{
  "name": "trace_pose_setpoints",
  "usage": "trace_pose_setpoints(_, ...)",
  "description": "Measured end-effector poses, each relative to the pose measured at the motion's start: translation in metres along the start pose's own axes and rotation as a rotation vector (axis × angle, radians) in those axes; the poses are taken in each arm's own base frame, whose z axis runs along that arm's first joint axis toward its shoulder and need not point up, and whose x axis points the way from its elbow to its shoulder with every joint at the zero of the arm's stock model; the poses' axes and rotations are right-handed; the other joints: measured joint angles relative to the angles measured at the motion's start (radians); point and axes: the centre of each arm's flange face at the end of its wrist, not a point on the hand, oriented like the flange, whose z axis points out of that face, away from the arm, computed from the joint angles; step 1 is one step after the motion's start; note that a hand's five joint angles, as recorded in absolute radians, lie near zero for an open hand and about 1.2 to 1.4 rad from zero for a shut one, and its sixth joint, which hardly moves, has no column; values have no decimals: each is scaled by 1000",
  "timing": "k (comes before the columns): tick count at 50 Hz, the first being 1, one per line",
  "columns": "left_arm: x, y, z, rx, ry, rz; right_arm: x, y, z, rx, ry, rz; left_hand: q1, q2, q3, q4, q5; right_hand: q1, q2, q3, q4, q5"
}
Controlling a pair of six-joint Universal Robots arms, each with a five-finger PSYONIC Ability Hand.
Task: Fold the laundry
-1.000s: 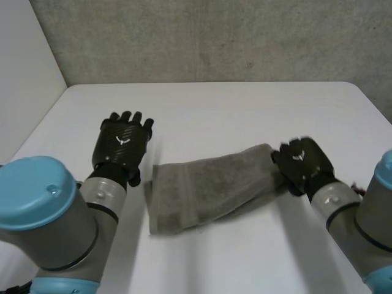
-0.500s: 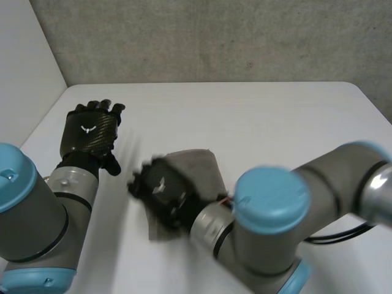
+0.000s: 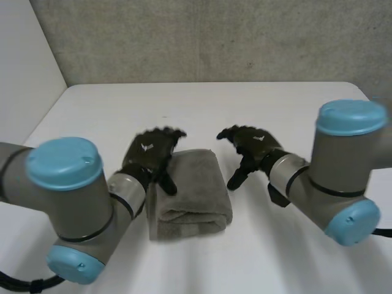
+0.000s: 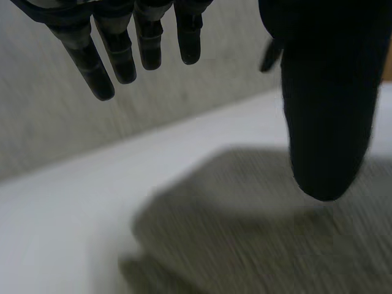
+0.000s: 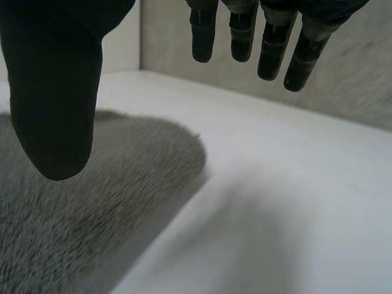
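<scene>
A grey towel (image 3: 191,195) lies folded into a thick rectangle on the white table (image 3: 202,110), between my two hands. My left hand (image 3: 150,156) hovers over the towel's left far corner, fingers straight and spread, thumb pointing down at the cloth. In the left wrist view its fingers (image 4: 116,49) and thumb (image 4: 324,104) hang apart above the towel (image 4: 257,233), holding nothing. My right hand (image 3: 251,146) is just right of the towel's far right corner, open. In the right wrist view its thumb (image 5: 55,104) is over the towel (image 5: 92,208) and its fingers (image 5: 269,37) over bare table.
A grey wall (image 3: 208,37) rises behind the table's far edge. A white side wall (image 3: 24,67) stands at the left. Bare tabletop lies beyond and to the right of the towel.
My right hand carried the towel's right end across to the left, folding it over, then let go and drew back right, open. My left hand came back in over the towel's left corner.
</scene>
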Motion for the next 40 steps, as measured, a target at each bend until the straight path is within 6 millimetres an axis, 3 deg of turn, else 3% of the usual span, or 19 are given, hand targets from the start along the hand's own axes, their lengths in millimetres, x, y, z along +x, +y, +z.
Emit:
trace_pose_setpoints(4,-10,22,0,-114,-33,-3,-9,19,14,-55,-53,-26,0,0,0,0,0,0,0,0,0,0)
trace_pose_setpoints(12,-27,41,-6,-201,-80,14,-29,43,25,-112,-113,-142,-3,-7,-7,-9,-5,0,0,0,0,0)
trace_pose_setpoints(19,-28,39,-8,-199,-80,56,-31,40,25,-105,-88,-211,-24,-30,-30,-32,-28,0,0,0,0,-1)
trace_pose_setpoints(22,-26,18,-9,-135,-76,78,-29,11,19,-32,-45,-237,-27,-35,-34,-36,-30,0,0,0,0,-4)
trace_pose_setpoints(23,-26,18,-9,-135,-76,78,-29,11,19,-32,-45,-237,-27,-35,-34,-36,-30,0,0,0,0,-4)
trace_pose_setpoints(25,-24,-3,-10,-72,-75,83,-28,-15,10,37,-12,-247,-29,-35,-34,-37,-31,0,0,0,0,-4)
trace_pose_setpoints(26,-23,-26,-12,-3,-76,85,-26,-41,1,108,24,-252,-29,-35,-34,-37,-31,0,0,0,0,-4)
trace_pose_setpoints(28,-23,-34,-13,20,-77,85,-25,-51,-3,135,38,-253,-29,-35,-34,-37,-31,0,0,0,0,-4)
trace_pose_setpoints(29,-23,-47,-15,58,-79,84,-24,-60,-8,160,53,-253,-29,-35,-34,-37,-31,0,0,0,0,-4)
trace_pose_setpoints(30,-23,-74,-21,124,-90,82,-15,-94,-25,254,123,-249,-29,-33,-33,-35,-31,0,0,0,0,-5)
trace_pose_setpoints(33,-27,-107,-30,182,-119,76,-3,-125,-45,336,206,-241,-25,-31,-31,-32,-28,0,0,0,0,-5)
trace_pose_setpoints(36,-34,-140,-45,209,-169,63,8,-147,-65,394,286,-230,-26,-31,-31,-32,-29,0,0,0,0,-5)
trace_pose_setpoints(40,-42,-168,-65,182,-216,30,18,-160,-85,401,362,-216,-35,-40,-41,-42,-31,0,0,0,0,-5)
